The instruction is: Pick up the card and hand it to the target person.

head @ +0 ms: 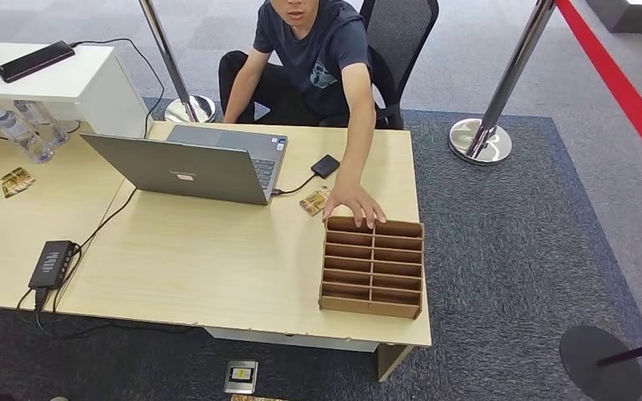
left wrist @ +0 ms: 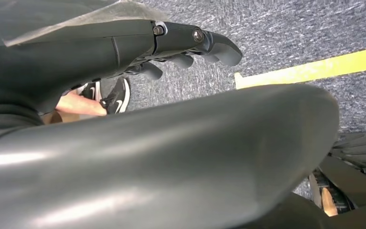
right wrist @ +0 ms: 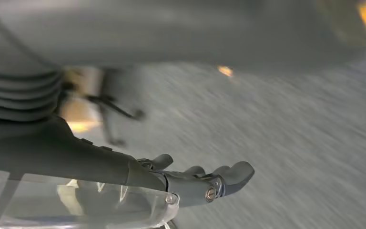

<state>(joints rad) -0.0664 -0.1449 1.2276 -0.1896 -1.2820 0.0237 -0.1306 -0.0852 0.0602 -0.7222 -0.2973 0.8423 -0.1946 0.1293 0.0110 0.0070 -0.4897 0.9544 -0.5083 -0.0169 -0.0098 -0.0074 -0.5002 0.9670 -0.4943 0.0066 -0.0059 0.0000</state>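
Card (head: 314, 201) on desk by person's hand (head: 354, 205); both robot hands' fingers (left wrist: 219, 45) loose, holding nothing.

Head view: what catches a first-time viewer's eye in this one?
A seated person leans across the far edge of the wooden desk, one hand resting on the back rim of the brown slotted card holder. A patterned card lies just beside that hand, near an open grey laptop.

No readable text in any view. Laptop (head: 192, 170) lid has a small logo, too small to read. Black shoe (left wrist: 116, 95) carries a white swoosh mark.
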